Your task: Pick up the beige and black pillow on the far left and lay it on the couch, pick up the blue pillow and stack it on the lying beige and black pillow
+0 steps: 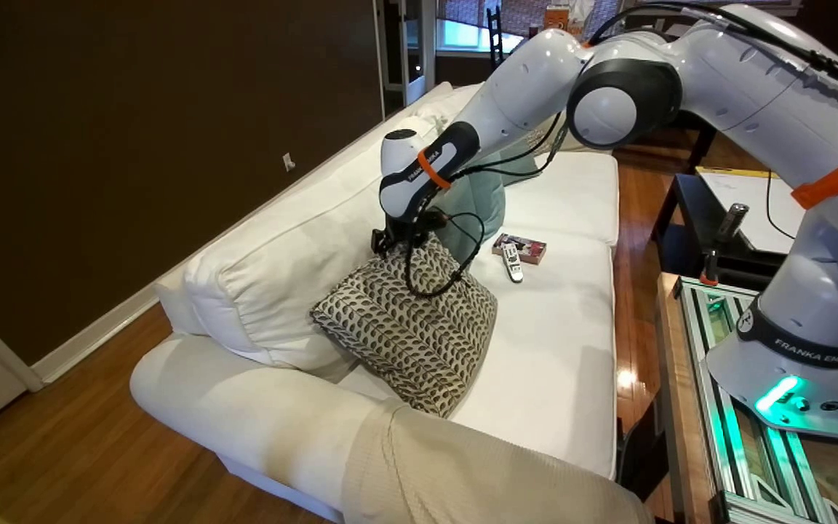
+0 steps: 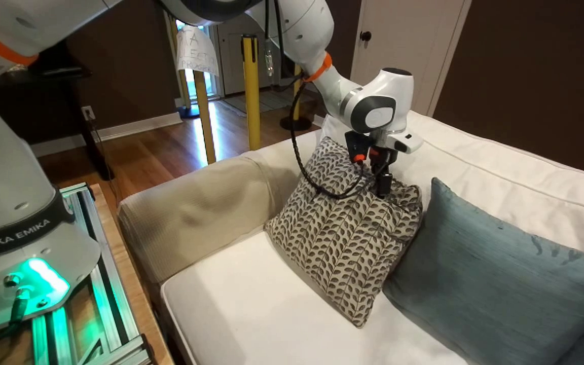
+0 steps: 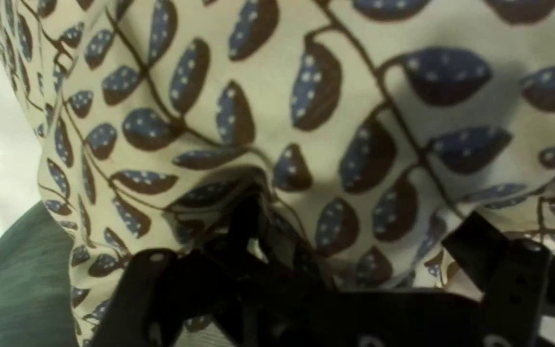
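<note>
Beige and black, the pillow leaned aslant at one end of the couch, against its back and close by its arm, just beside the blue pillow. The gripper was down at the patterned one's upper edge, jaws wide, with cloth between them but not pinched. The step in hand seemed to be the grasp. Doing it well likely meant seating the jaws deep enough to catch stuffing along with cover, since a thin fold could slip out under the weight. Closing slowly, then testing the hold with a slight lift, looked the safer course. From there, raising the lower corner off the seat before drawing toward the couch's front promised room to lay it flat, without dragging its neighbour along or knocking the remote.
</note>
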`<state>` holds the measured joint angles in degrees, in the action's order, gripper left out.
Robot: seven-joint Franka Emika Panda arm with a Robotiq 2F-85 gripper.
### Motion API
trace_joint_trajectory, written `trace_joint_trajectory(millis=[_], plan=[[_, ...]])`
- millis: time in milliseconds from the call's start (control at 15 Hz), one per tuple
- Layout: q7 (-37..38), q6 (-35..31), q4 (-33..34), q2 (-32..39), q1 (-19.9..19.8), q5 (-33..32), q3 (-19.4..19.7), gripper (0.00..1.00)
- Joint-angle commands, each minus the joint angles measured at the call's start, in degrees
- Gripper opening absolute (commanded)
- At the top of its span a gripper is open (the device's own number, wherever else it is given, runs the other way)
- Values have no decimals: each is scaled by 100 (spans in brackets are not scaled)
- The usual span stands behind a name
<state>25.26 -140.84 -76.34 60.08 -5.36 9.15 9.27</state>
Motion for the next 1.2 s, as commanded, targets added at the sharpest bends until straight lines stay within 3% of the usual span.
trace_joint_trajectory(millis=[0, 600, 1133], plan=[[-141, 1190, 584, 355, -248, 194, -304, 66], [-779, 3476, 1442, 488, -994, 899, -885, 0], [-696, 5657, 1960, 407, -1504, 1584, -1029, 4]])
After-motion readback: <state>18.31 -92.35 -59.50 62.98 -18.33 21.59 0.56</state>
